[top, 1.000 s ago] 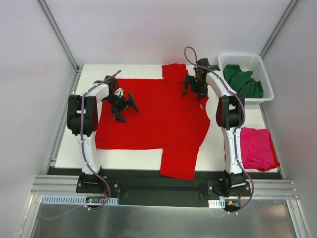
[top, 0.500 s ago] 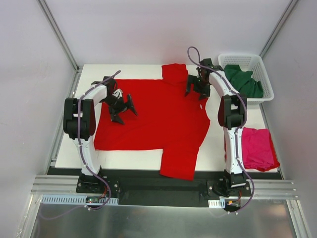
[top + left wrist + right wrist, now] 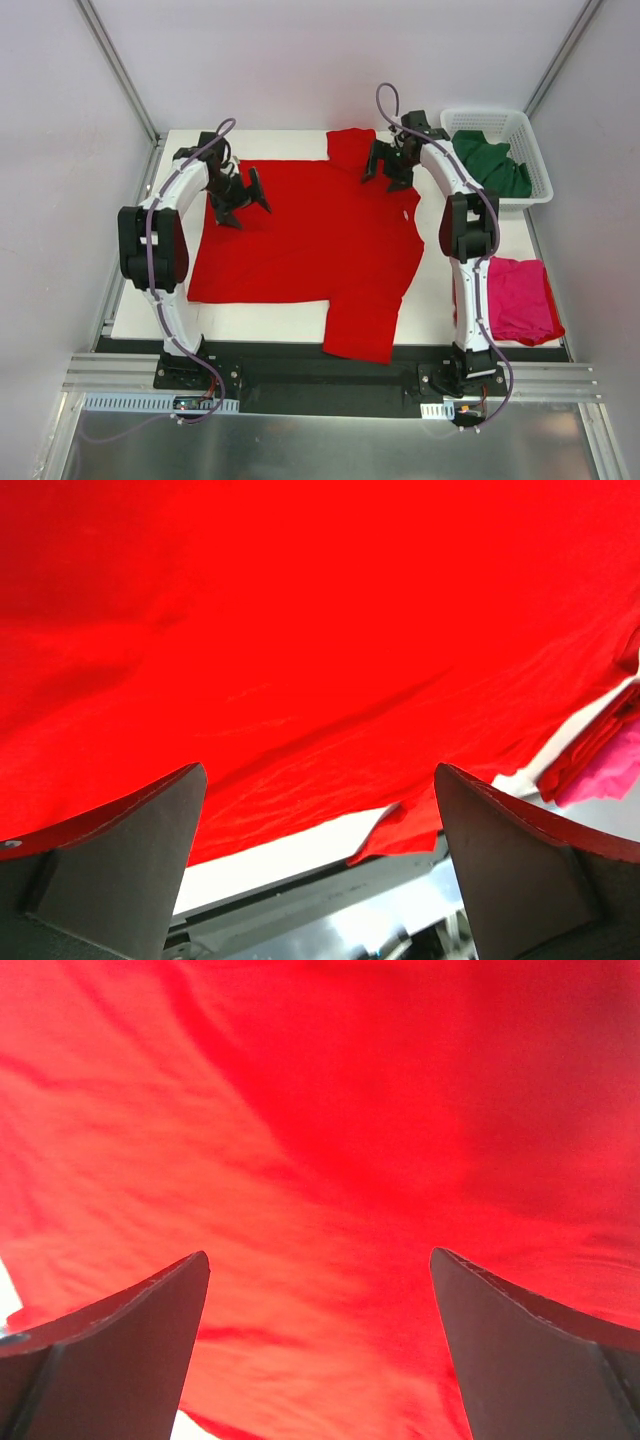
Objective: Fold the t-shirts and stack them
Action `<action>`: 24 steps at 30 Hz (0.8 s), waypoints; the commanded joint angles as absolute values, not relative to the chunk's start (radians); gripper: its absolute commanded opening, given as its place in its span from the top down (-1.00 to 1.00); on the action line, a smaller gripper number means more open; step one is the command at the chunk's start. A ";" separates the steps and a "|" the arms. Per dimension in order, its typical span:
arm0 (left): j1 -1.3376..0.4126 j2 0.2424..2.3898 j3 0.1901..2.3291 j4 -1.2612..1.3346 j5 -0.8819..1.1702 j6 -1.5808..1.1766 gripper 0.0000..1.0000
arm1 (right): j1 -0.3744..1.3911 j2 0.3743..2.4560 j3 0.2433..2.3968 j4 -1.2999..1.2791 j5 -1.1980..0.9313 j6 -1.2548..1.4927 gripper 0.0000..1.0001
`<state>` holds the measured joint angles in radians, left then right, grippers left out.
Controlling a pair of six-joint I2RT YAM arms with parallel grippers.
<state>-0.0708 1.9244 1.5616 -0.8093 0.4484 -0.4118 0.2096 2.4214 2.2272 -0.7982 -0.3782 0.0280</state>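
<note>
Red first: found the bright red t-shirt (image 3: 310, 240) spread flat across the middle of the white table (image 3: 260, 322), one sleeve pointing to the far edge, the other lapping over the near edge. Noted the left gripper (image 3: 245, 210) over the shirt's far left corner, jaws spread wide, gripping nothing; saw mostly red cloth between its fingers in the wrist view. Noted the right gripper (image 3: 382, 178) beside the far sleeve, jaws likewise spread wide and empty above red cloth. Could not tell whether either fingertip touched the fabric. Spotted the magenta-pink t-shirt (image 3: 520, 298) folded at the near right corner, just right of the right arm. Spotted the dark green t-shirt (image 3: 490, 165) bundled inside the white lattice basket (image 3: 480, 113) at the far right corner.
</note>
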 commanded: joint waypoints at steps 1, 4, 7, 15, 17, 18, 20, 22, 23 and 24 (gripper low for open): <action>-0.066 1.830 1.568 -0.825 0.387 -0.434 -0.99 | 0.251 2.382 2.215 -0.735 -0.474 0.087 -0.92; -0.066 1.821 1.539 -0.824 0.388 -0.439 -0.98 | 0.256 2.451 2.244 -0.721 -0.514 0.115 -0.92; -0.066 1.807 1.508 -0.824 0.394 -0.443 -0.99 | 0.255 2.505 2.316 -0.742 -0.526 0.126 -0.92; -0.066 1.770 1.454 -0.825 0.396 -0.445 -0.99 | 0.212 2.572 2.342 -0.726 -0.540 0.215 -0.92; -0.067 1.766 1.448 -0.825 0.399 -0.445 -0.98 | 0.195 2.577 2.347 -0.721 -0.534 0.232 -0.91; -0.067 1.763 1.447 -0.825 0.400 -0.445 -0.99 | 0.189 2.580 2.345 -0.701 -0.535 0.241 -0.92; -0.067 1.761 1.442 -0.825 0.403 -0.445 -0.98 | 0.169 2.585 2.352 -0.674 -0.541 0.273 -0.92; -0.067 1.761 1.439 -0.825 0.407 -0.445 -0.99 | 0.149 2.595 2.364 -0.652 -0.549 0.299 -0.92; -0.067 1.761 1.437 -0.827 0.411 -0.445 -0.99 | 0.144 2.602 2.371 -0.637 -0.552 0.310 -0.92; -0.067 1.759 1.434 -0.827 0.414 -0.445 -0.99 | 0.135 2.606 2.387 -0.626 -0.558 0.319 -0.92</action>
